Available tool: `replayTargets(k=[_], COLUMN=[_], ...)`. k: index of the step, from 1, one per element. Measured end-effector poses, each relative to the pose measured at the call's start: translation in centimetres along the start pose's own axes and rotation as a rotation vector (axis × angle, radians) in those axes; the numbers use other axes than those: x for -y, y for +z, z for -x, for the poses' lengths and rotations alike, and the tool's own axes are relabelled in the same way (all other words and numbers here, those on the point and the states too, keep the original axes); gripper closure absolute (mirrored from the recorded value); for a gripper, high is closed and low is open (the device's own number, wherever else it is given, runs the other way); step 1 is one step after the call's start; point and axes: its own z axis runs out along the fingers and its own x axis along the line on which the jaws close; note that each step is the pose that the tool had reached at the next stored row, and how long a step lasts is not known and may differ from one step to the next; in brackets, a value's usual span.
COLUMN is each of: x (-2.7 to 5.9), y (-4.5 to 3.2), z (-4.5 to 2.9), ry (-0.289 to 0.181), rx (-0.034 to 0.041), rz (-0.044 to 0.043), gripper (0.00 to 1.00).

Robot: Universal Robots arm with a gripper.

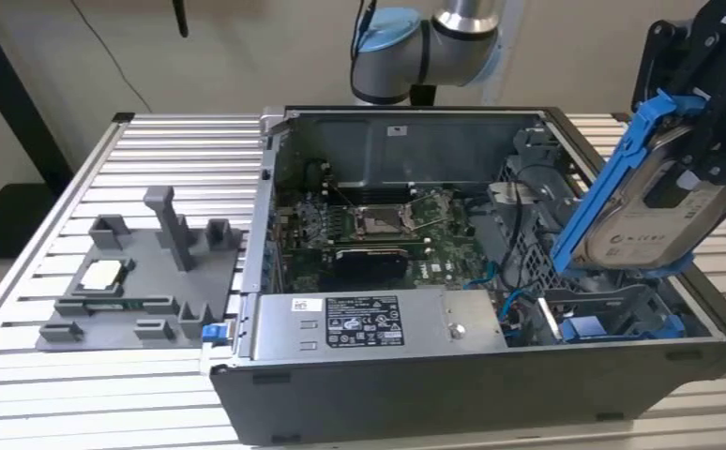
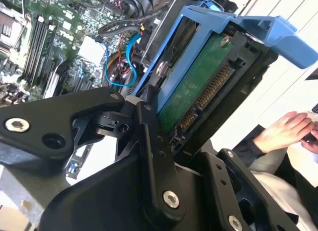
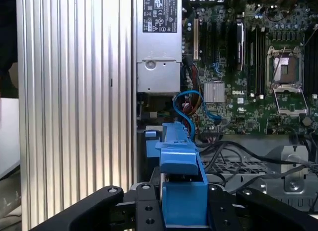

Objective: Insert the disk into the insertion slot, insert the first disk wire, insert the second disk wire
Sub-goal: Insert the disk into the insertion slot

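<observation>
The disk [image 1: 644, 225] is dull silver metal framed in smooth blue plastic. Beside the computer case [image 1: 463, 398], the fixture tray [image 1: 150, 272] looks like matt grey plastic.

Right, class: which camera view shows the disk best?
The exterior view: the disk appears nearly whole, tilted, label facing out. The second wrist view shows its green circuit board; the first wrist view shows the blue carrier end-on.

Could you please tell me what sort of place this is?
Probably a robotics lab bench for computer assembly: an open grey computer case sits on a ribbed aluminium table beside a grey plastic fixture tray.
</observation>
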Motion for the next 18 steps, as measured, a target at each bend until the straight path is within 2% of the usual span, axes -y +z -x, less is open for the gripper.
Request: replayTargets(k=[18], x=[0.06], y=[0.61], z=[0.0], ry=[0.0], rx=[0.0001], rz=[-0.0001], gripper=[0.67])
